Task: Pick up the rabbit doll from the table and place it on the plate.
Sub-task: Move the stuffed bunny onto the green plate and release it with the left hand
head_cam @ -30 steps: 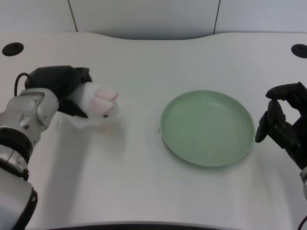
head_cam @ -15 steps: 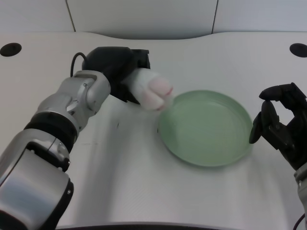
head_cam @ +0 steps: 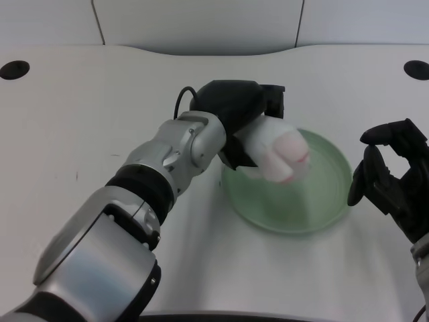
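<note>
White plush, pink at the tip: the rabbit doll point(head_cam: 280, 154), being gripped at its far end by the black left hand point(head_cam: 236, 107), fingers wrapping round it. Hanging above the left half of the green plate point(head_cam: 330, 201), not yet resting on it, slightly blurred. Judging by the fuzzy surface and rounded, squashed shape: soft, light, yielding under a squeeze, unlikely to slip or break. Best taken round the middle of the body, as here, since the stuffing is giving the fingers something to sink into; gripping a thin ear or limb probably letting it dangle and swing. Likely landing softly on release, possibly rolling or tipping a little against the plate's raised rim. Plate sitting on the white table point(head_cam: 87, 121), right of centre, looking smooth and rigid. Right hand point(head_cam: 392, 181) waiting at the right edge, just beside the plate. Reading no brand, label or writing anywhere on doll, plate or table.
</note>
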Controlling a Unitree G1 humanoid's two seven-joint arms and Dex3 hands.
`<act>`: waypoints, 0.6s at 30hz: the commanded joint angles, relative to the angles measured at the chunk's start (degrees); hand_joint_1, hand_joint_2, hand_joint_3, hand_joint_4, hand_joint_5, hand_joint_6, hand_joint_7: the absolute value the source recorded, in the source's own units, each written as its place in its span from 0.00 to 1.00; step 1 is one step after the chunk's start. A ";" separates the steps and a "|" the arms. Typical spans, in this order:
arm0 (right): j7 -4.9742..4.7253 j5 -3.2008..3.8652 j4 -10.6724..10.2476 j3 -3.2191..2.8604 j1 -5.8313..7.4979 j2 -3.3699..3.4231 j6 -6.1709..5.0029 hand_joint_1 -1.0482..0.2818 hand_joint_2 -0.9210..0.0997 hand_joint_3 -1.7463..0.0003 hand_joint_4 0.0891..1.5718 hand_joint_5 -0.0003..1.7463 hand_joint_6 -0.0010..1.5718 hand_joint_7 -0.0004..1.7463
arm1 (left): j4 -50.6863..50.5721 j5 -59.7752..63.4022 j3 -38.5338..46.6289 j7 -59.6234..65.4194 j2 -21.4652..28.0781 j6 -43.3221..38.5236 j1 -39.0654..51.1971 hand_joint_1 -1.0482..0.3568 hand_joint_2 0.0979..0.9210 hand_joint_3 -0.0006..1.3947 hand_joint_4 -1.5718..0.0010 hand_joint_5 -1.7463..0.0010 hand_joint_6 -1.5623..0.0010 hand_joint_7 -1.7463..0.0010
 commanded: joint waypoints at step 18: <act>-0.97 -0.19 -2.19 0.66 2.02 0.84 -0.83 0.64 0.05 0.47 0.66 1.00 0.31 1.00 | 2.56 -4.17 2.98 -7.76 -3.74 6.43 -0.42 0.26 0.86 0.05 0.81 0.38 0.80 0.52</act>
